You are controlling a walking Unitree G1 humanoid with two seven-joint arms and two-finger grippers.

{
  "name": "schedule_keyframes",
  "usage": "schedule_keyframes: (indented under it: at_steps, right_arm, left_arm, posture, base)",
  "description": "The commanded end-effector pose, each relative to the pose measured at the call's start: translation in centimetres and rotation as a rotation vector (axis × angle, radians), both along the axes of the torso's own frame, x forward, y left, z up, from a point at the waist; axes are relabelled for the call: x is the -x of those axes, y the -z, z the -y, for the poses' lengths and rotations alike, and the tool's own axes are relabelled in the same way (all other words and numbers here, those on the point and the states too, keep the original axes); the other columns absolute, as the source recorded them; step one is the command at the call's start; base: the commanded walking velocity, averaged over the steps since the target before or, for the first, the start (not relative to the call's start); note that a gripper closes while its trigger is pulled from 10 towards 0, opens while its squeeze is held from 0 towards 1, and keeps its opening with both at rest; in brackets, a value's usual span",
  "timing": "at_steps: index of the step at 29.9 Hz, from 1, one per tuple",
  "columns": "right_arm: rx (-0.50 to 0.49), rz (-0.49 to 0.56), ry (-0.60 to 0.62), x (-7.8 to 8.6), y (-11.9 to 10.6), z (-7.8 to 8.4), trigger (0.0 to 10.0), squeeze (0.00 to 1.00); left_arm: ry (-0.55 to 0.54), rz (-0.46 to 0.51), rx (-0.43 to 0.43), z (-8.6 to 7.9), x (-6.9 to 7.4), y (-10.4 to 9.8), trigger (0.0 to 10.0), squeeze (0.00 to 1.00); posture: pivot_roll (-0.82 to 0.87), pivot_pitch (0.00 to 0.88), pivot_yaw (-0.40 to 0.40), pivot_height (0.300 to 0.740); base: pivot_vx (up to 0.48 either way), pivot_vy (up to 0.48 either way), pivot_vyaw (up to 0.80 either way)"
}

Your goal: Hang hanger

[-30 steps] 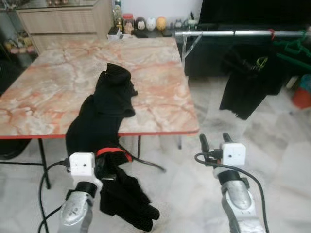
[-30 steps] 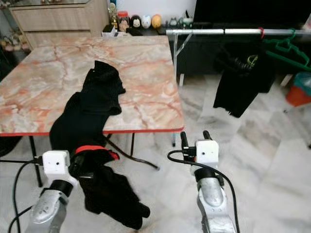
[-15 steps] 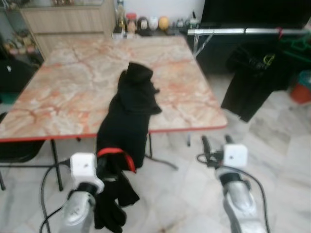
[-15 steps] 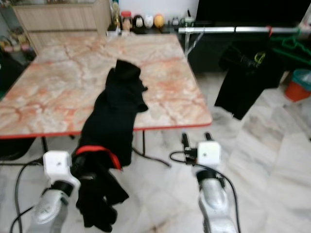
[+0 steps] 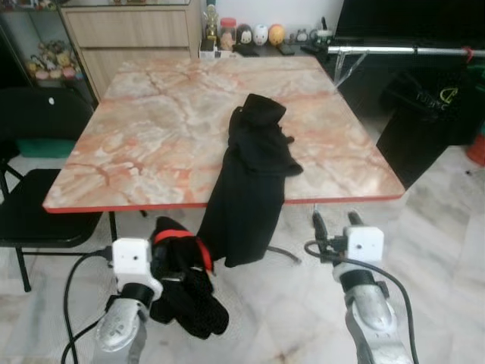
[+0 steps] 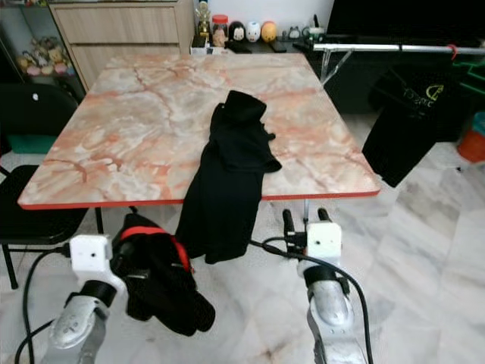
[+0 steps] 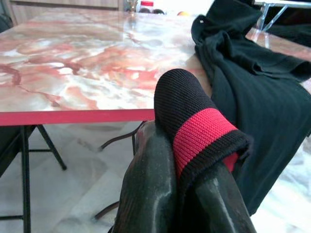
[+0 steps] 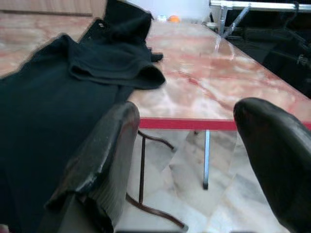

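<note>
Left gripper [image 5: 163,254] pinches red-banded black garment [image 5: 186,292] at 7 o'clock, below marble table [image 5: 151,144]; right gripper [image 5: 334,224] spread, empty, 5 o'clock. Rail [image 5: 402,51] at 2 o'clock, well apart. No hanger identifiable; hanging not yet done

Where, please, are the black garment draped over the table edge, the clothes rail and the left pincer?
black garment [image 5: 246,189], left eye view, on its hanging middle.
clothes rail [image 5: 394,51], left eye view, on the metal bar.
left pincer [image 7: 187,194], left wrist view, between its fingertips, shut on red-banded cloth.
</note>
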State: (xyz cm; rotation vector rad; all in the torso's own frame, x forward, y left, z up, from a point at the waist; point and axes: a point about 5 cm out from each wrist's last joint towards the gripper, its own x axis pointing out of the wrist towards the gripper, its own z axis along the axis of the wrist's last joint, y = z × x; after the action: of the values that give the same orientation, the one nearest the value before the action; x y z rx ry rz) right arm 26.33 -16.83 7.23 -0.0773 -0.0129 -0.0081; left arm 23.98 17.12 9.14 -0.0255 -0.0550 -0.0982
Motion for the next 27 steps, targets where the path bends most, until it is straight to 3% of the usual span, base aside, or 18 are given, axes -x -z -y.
schedule_keyframes:
  at_steps: [1,10,16,27]
  right_arm:
    - [0.001,0.007,0.003,-0.1,-0.2,0.1,10.0,0.0]
    - [-0.004,0.01,0.004,-0.1,-0.3,0.1,10.0,0.0]
    - [-0.005,0.011,0.002,-0.2,-0.3,0.0,10.0,0.0]
    - [-0.005,0.009,0.002,-0.2,-0.2,0.0,10.0,0.0]
  left_arm:
    - [0.018,0.056,-0.003,0.3,-0.2,-1.3,10.0,0.0]
    - [0.03,0.173,-0.017,0.9,-1.0,-5.0,10.0,0.0]
    - [0.044,0.171,-0.031,1.5,-1.1,-4.9,10.0,0.0]
    - [0.039,0.168,-0.041,1.5,-1.1,-5.2,10.0,0.0]
  posture:
    - [0.01,0.002,-0.024,0.74]
    - [0.02,0.002,-0.027,0.74]
    - [0.01,0.001,-0.024,0.74]
    - [0.01,0.003,-0.025,0.74]
  base:
    - [0.0,0.0,0.0]
    - [0.0,0.0,0.0]
    - [0.0,0.0,0.0]
    - [0.0,-0.36,0.0]
